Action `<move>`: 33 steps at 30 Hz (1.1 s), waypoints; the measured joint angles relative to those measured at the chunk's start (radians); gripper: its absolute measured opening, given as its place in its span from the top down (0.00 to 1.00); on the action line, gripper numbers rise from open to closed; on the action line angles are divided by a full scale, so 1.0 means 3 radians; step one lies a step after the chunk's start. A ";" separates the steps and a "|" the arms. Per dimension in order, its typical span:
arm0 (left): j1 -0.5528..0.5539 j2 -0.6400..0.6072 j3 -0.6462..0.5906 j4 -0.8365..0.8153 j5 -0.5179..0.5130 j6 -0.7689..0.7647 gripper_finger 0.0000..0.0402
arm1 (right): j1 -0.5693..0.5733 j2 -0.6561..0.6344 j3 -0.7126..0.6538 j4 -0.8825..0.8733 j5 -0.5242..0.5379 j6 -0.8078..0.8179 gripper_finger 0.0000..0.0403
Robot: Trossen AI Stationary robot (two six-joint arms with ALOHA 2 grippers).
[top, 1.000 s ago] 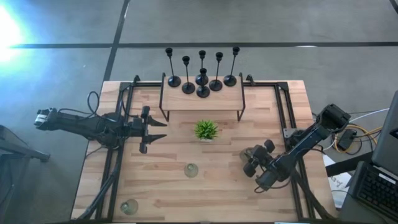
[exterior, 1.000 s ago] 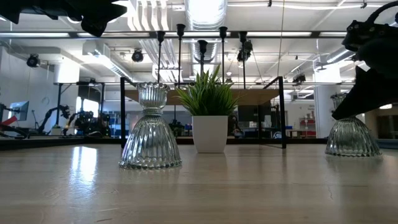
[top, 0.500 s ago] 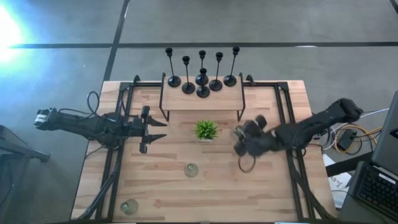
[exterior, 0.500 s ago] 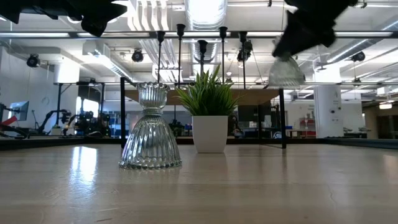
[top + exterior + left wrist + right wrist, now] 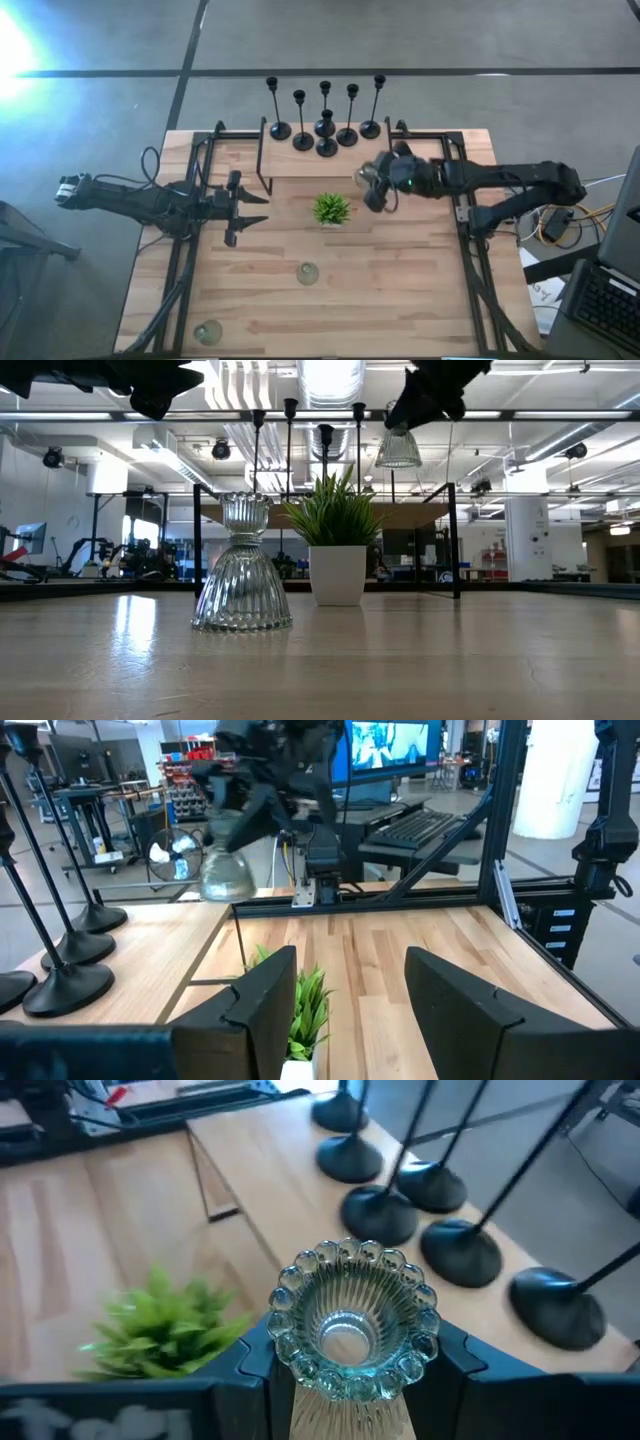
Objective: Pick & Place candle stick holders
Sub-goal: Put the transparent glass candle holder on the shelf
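Right gripper (image 5: 372, 187) was clamped on a glass candle holder (image 5: 398, 450), held in the air just right of the plant (image 5: 331, 209) near the shelf (image 5: 300, 161), long axis upright, cup on top; left gripper (image 5: 252, 208) waited with fingers apart.

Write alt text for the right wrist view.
The right gripper holds a ribbed glass candle holder upright in the air, seen from above its beaded rim. Beyond it the round bases of the black candlesticks stand in a row on a raised wooden shelf, and a small green plant sits to one side.
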 joint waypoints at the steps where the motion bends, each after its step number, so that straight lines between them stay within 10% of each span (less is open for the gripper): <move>1: 0.0000 0.0000 0.0000 -0.0002 0.0000 -0.0003 0.52 | -0.0093 0.0007 -0.0014 0.0027 -0.0071 -0.0058 0.68; 33: 0.0000 -0.0008 0.0000 -0.0060 0.0000 0.0001 0.52 | -0.1190 0.0370 -0.0039 0.0366 -0.0846 -0.0528 0.68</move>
